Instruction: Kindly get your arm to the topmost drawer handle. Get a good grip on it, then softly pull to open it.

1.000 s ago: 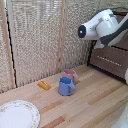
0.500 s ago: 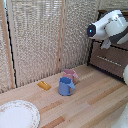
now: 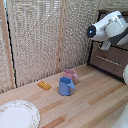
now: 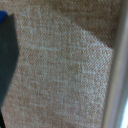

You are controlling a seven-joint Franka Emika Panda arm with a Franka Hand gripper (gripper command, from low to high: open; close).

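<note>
Since a moment ago, the arm (image 3: 107,29) has drifted further toward the exterior view's right and now hangs high in front of the dark cabinet there.

Going from the exterior view's left: a pale patterned plate (image 3: 17,114) sits at the near corner of the light wooden table (image 3: 95,107). Further right, a small orange block (image 3: 44,85) lies near the woven screen (image 3: 40,40) that backs the scene. Near the table's middle, a blue mug (image 3: 65,86) stands just in front of a pink cup (image 3: 70,75); whether they touch is unclear.

At the far right stands the dark brown drawer (image 3: 111,59), its front bearing the drawer handle (image 3: 108,61), a thin silver bar. The white arm is above that handle and apart from it.

The gripper's fingers cannot be made out in the exterior view. The wrist view shows only woven fabric, a dark blue shape at one edge and a pale upright strip (image 4: 117,75) at the other, so the jaw spread cannot be told.
</note>
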